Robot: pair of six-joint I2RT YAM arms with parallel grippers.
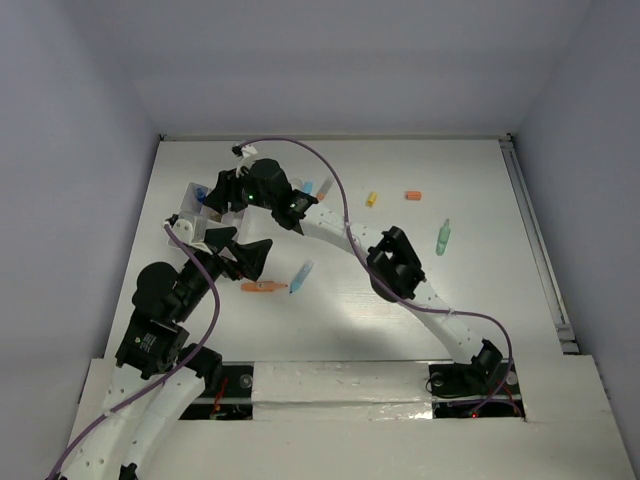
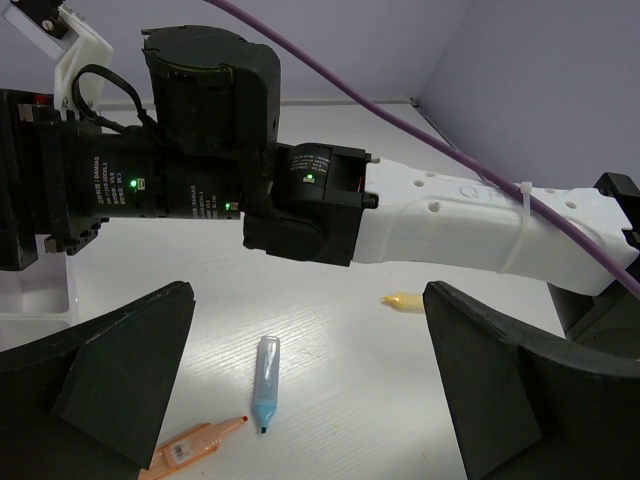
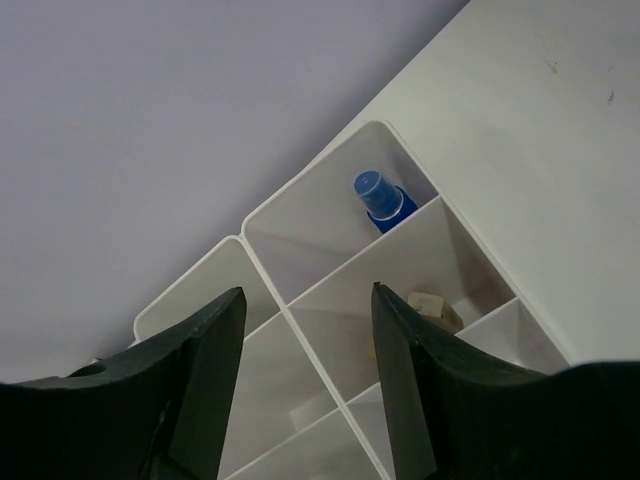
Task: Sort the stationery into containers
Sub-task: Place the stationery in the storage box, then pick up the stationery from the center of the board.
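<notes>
Blue-capped bottle point(image 3: 380, 198) in a corner compartment point(image 3: 318, 215) — clearest from right wrist — both jaws apart, empty

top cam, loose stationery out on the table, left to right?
orange pen → blue pen → small yellow piece → small orange piece → green marker. Small blue bits beside the right arm's wrist are left out because they overlap it.
</notes>
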